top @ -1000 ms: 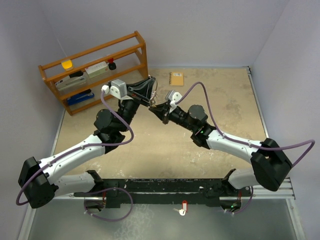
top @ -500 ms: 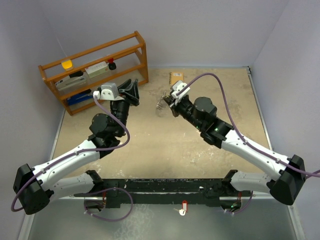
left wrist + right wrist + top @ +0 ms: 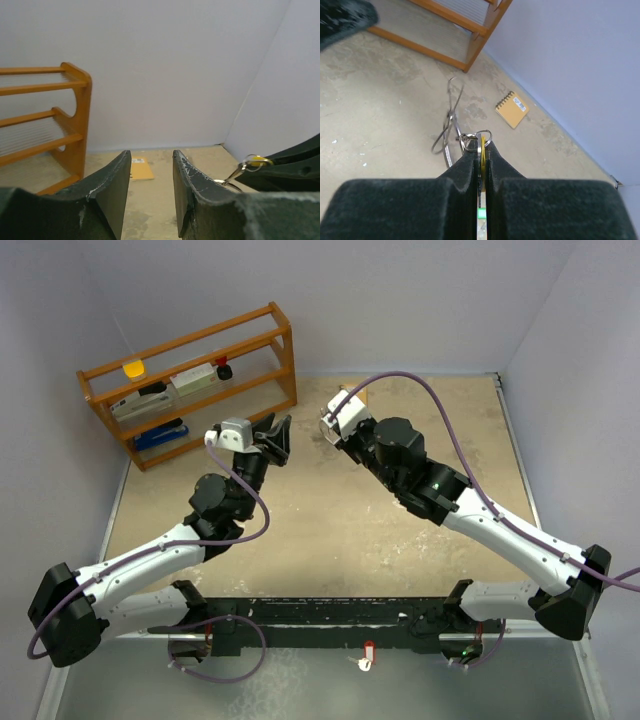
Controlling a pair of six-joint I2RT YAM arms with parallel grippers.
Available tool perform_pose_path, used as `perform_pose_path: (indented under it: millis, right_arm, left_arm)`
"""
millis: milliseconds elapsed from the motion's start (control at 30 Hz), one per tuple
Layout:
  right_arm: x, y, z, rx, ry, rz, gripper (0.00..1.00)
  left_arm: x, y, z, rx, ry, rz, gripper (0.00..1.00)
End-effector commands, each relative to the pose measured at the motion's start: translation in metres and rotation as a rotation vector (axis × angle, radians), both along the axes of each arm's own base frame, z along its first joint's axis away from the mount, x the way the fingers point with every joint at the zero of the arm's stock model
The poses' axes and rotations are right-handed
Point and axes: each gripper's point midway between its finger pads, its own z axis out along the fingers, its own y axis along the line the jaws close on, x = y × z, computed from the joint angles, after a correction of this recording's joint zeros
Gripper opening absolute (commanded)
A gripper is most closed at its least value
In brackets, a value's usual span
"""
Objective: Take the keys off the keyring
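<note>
The right tool (image 3: 481, 146) is clamped shut on the keys (image 3: 482, 156); a brass sliver and a green spot show between its fingers. The keyring (image 3: 451, 131) dangles from its tip over the surface (image 3: 380, 100), and whether it touches is unclear. The left tool (image 3: 151, 156) stands off to the side, jaws parted, holding nothing. A wooden rack (image 3: 190, 380) and a tan notebook (image 3: 512, 109) lie beyond. From overhead the right arm hides the keys and part of the notebook; the right wrist view shows both.

Silver keyring (image 3: 452, 119), yellow and green keys (image 3: 482, 152), tan notebook (image 3: 512, 109).
</note>
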Motion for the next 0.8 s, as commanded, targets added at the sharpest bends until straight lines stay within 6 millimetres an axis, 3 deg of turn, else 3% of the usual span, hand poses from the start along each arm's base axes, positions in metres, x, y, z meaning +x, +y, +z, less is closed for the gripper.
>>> perform_pose_path:
  millis: [0, 133, 300, 533, 767]
  right_arm:
    - [0.002, -0.003, 0.033, 0.01, -0.078, -0.048, 0.0]
    - [0.002, 0.001, 0.036, 0.02, -0.091, -0.056, 0.0]
    - [0.0, 0.005, 0.039, 0.03, -0.105, -0.044, 0.0]
    - [-0.003, 0.0, 0.05, 0.033, -0.144, -0.049, 0.0]
    - [-0.002, -0.004, 0.055, 0.031, -0.163, -0.064, 0.0]
  left_arm:
    - [-0.014, -0.019, 0.037, -0.14, -0.127, -0.146, 0.37]
    - [-0.023, -0.042, 0.036, -0.166, -0.175, -0.276, 0.42]
    - [-0.027, -0.067, 0.018, -0.097, -0.203, -0.37, 0.51]
    - [-0.03, -0.063, -0.008, -0.014, -0.214, -0.353, 0.57]
    - [-0.028, -0.061, -0.008, -0.021, -0.213, -0.336, 0.6]
